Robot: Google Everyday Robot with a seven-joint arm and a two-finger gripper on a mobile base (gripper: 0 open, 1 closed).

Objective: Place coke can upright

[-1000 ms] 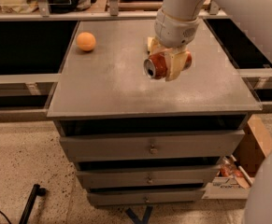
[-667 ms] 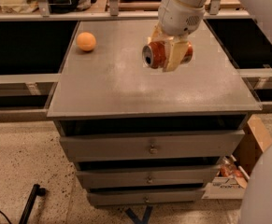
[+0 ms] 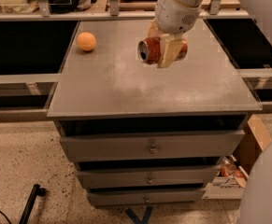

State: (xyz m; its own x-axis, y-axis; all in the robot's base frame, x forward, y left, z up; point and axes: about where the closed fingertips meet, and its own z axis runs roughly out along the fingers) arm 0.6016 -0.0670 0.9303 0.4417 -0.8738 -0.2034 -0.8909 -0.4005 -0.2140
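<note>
The coke can [image 3: 150, 51] is red with silver ends and lies on its side in the air, its silver end facing left toward the camera. My gripper [image 3: 165, 48] is shut on the coke can, with tan fingers [image 3: 169, 53] across its middle. It holds the can above the middle of the grey cabinet top [image 3: 126, 87], clear of the surface. The white arm comes down from the top right.
An orange ball [image 3: 86, 41] sits at the back left of the cabinet top. The cabinet has three drawers [image 3: 149, 146] below. Dark shelves flank it on both sides. A cardboard box [image 3: 240, 164] stands on the floor at the right.
My gripper has lifted the can off the cabinet top and carried it up and slightly back. The can stays on its side. The orange ball has not moved.
</note>
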